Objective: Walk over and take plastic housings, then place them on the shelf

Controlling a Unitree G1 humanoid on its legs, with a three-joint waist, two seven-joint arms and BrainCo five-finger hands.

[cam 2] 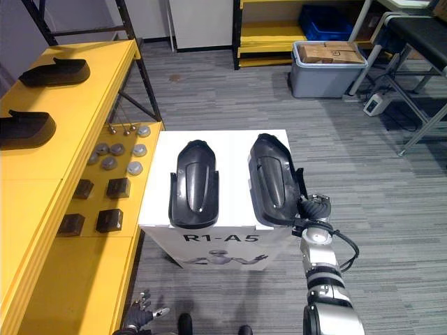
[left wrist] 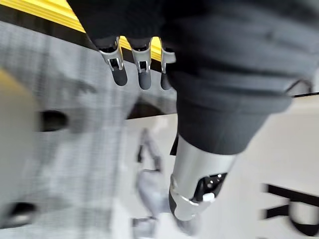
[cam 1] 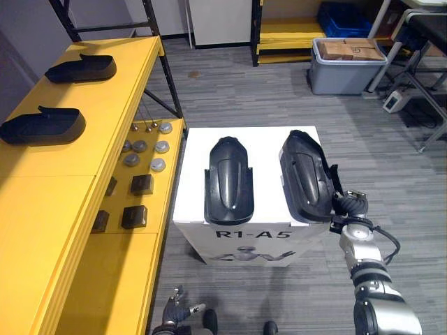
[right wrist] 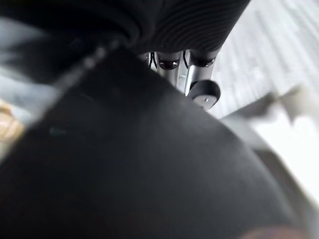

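Your right robot hand (cam 1: 347, 204) rests against the right housing (cam 1: 305, 174) on the white counter (cam 1: 195, 146), its grip hidden. You see the left housing (cam 1: 228, 180) alongside and the left robot hand (cam 1: 173, 313) hanging loose-fingered.

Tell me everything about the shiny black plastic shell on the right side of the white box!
The right-hand black plastic housing is long, glossy and rounded like a mudguard. It lies hollow side up on the white box, apart from its twin. The robot's right hand meets its near right edge.

Workshop, yellow shelf (cam 1: 70, 188), metal parts (cam 1: 140, 146), grey storage bin (cam 1: 342, 75)
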